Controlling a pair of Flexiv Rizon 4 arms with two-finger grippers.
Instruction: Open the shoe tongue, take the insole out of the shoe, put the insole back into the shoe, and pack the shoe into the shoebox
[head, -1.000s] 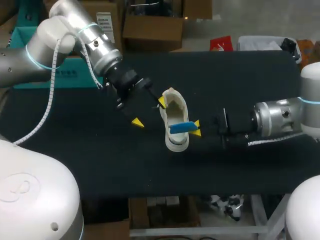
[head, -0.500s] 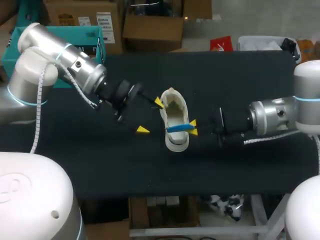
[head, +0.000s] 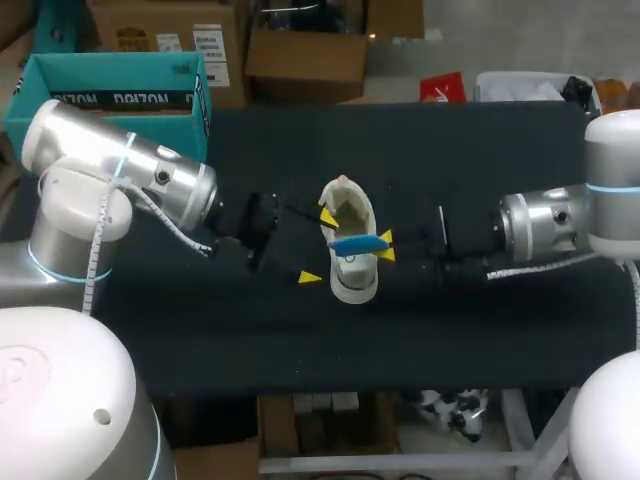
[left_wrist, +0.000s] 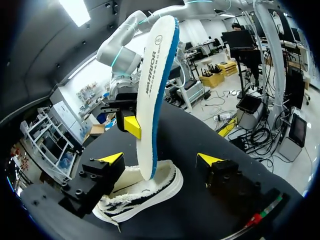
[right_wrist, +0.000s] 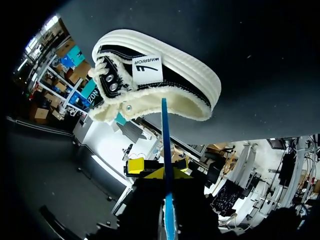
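Note:
A white shoe (head: 352, 285) with black side panels lies mid-table, its opening (right_wrist: 150, 102) facing up. My right gripper (head: 386, 246) is shut on the blue-edged insole (head: 356, 243). The insole stands on edge above the shoe, its lower end in the opening (left_wrist: 150, 172). In the right wrist view the insole (right_wrist: 164, 145) runs edge-on from my right gripper (right_wrist: 167, 176) to the shoe (right_wrist: 165, 75). My left gripper (head: 320, 246) stands open at the shoe's left side. In its own view the left gripper (left_wrist: 160, 160) has the insole (left_wrist: 155, 85) and shoe (left_wrist: 145, 195) between its fingers, touching neither.
A teal shoebox (head: 110, 75) sits open at the table's back left corner, behind my left arm. The black tabletop (head: 450, 160) stretches to the right and front of the shoe.
My left arm has turned its open gripper at the shoe's left side. The right gripper has shifted the insole slightly.

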